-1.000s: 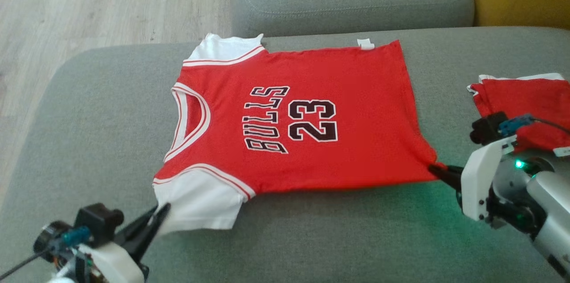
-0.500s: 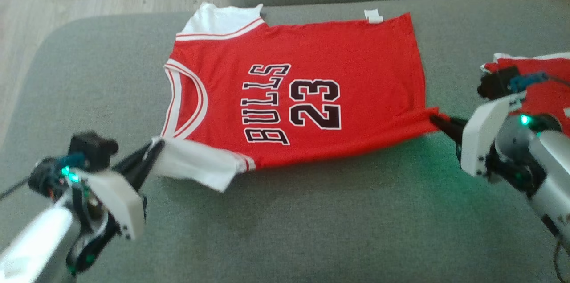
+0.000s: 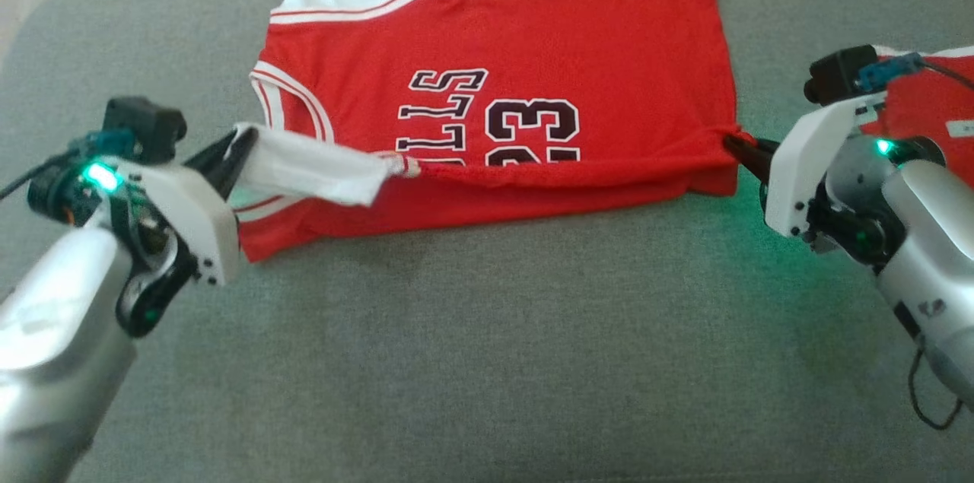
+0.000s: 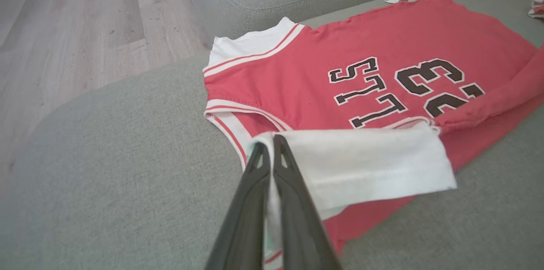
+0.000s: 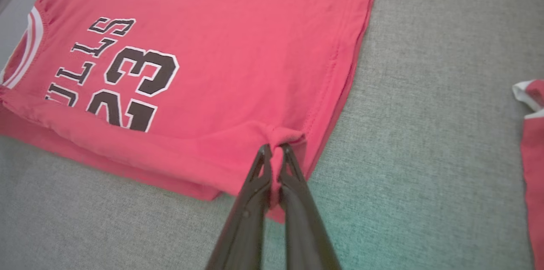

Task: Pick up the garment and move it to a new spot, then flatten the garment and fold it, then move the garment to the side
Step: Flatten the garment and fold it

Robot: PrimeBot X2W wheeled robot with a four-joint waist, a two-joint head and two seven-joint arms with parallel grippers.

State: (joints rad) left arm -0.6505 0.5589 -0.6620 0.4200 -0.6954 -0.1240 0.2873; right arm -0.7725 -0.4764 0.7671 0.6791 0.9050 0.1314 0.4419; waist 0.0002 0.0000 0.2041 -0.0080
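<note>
Jersey (image 3: pixel 533 34) on the sofa cushion (image 3: pixel 487 361), its edge lifting beside the 23 print (image 3: pixel 533 129). Left gripper (image 3: pixel 234 147) clamps the white sleeve (image 3: pixel 312 171) left of the 23, right gripper (image 3: pixel 734 141) clamps the hem corner (image 3: pixel 719 163) right of it. Uneven travel could skew the fold, and either thin pinch might slip.

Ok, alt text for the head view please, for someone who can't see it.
A red jersey numbered 23 lies on a grey sofa cushion, its near edge lifted and rolled over the print. The left gripper is shut on the white sleeve, the right gripper on the hem corner; another red garment lies at far right.
</note>
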